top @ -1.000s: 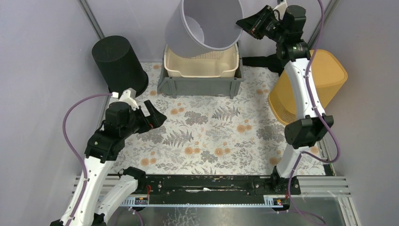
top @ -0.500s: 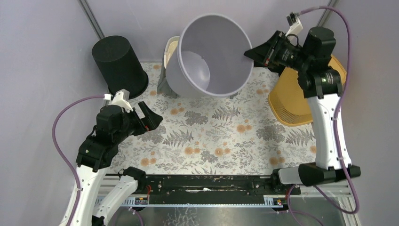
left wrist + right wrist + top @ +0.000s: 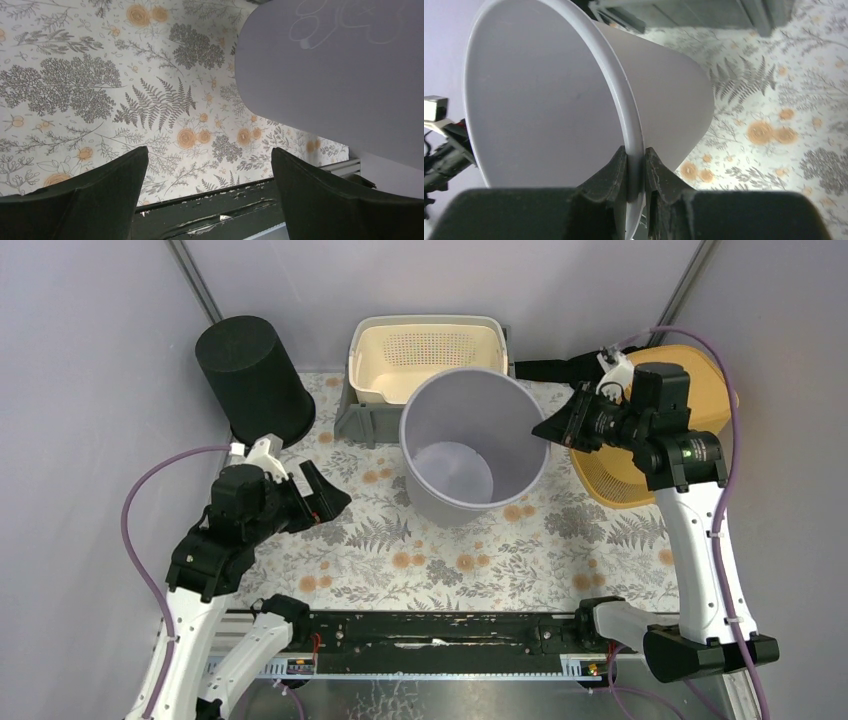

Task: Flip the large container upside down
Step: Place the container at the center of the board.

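The right gripper (image 3: 545, 430) pinches the rim of the pale purple bucket (image 3: 468, 445), mouth up, just in front of the grey crate (image 3: 360, 420). That 1 thin pinch could slip when tipping. The left gripper (image 3: 328, 492) gapes wide.

Left arm (image 3: 185, 632) and right arm (image 3: 700, 530): white links, black joint housings, purple cables (image 3: 128, 518) looped alongside each.
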Controlling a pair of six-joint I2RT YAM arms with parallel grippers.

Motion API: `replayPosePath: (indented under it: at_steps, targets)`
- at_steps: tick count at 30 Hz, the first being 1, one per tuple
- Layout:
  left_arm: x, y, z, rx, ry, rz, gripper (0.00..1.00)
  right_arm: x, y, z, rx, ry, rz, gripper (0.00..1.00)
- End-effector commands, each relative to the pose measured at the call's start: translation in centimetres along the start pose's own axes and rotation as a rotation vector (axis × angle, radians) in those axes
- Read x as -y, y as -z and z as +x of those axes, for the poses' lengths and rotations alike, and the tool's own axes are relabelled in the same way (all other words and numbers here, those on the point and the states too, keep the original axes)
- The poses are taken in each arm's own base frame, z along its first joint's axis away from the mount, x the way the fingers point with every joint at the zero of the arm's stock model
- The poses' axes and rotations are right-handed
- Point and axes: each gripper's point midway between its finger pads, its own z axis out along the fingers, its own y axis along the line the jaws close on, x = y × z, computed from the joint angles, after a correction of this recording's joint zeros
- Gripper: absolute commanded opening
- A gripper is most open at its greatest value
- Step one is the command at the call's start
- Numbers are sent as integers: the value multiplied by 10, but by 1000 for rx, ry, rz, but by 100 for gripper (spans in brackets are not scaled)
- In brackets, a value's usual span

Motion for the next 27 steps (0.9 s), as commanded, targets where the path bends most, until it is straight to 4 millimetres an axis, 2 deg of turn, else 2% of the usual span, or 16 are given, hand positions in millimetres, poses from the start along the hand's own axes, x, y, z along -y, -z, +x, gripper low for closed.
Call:
replayPosePath:
  at_steps: [1, 6, 11, 14, 20, 27]
  targets:
    - [5, -7, 7, -24, 10, 41, 100, 9, 3, 6, 15, 35, 33, 0]
    - [4, -11, 9, -23, 28, 49, 100, 31, -9, 23, -39, 22, 78, 0]
    - [4, -14, 18, -47, 41, 65, 100, 38, -13, 30, -59, 11, 94, 0]
    - [6, -18, 26, -74, 53, 93, 100, 42, -11, 29, -61, 18, 123, 14]
    - [6, -21, 33, -95, 63, 110, 100, 49, -7, 28, -71, 40, 171, 24]
    - [8, -21, 31, -88, 75, 117, 100, 59, -3, 32, -79, 54, 229, 45]
